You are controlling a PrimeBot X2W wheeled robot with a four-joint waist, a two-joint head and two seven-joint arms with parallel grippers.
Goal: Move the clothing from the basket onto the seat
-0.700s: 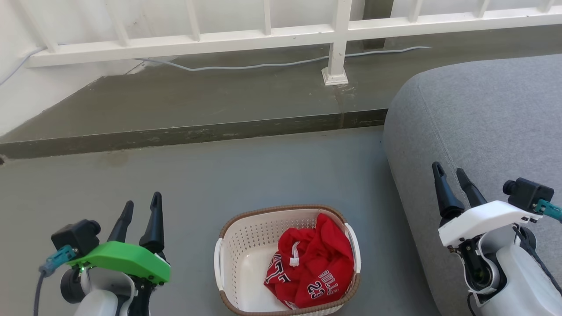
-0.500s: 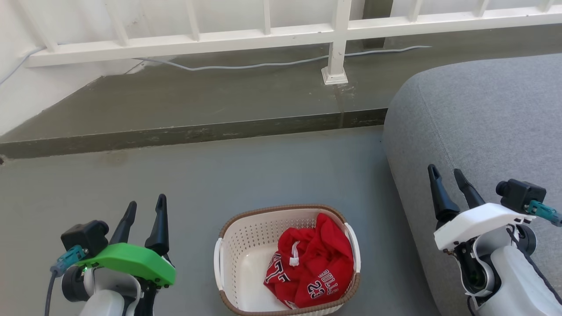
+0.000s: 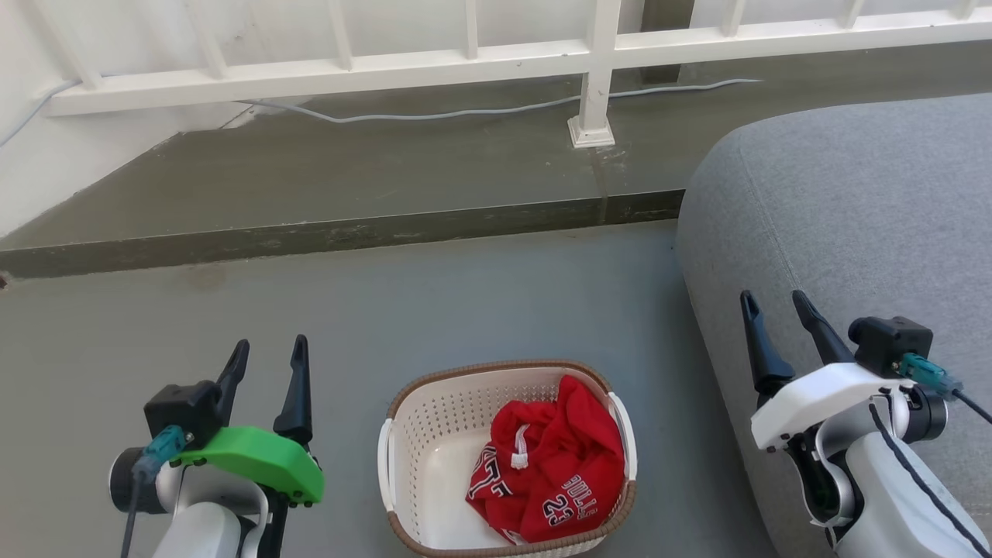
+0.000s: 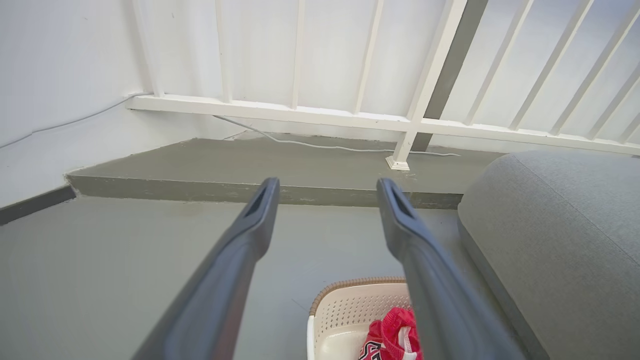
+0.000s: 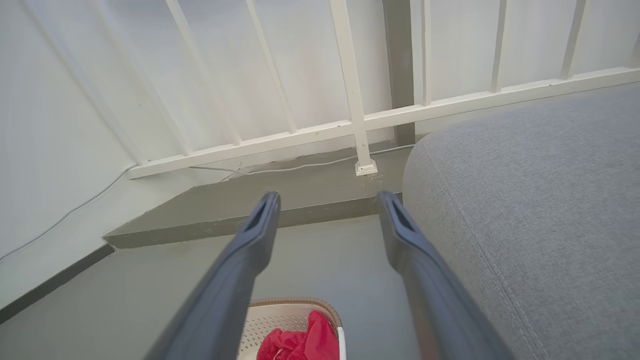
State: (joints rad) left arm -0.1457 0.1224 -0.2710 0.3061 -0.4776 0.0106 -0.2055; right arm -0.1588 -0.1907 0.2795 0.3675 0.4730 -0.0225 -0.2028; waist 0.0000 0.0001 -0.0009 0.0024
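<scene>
While both flank the basket (image 3: 434,404), left pincer (image 3: 271,342) and right pincer (image 3: 772,295) gape forward.

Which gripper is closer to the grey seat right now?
Right. The right gripper, open, hangs at the left edge of the seat. The left gripper, also open, is on the other side of the basket, over the floor.

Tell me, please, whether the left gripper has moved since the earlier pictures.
Yes. The left gripper has shifted right in the head view, toward the basket, which stayed put.
</scene>
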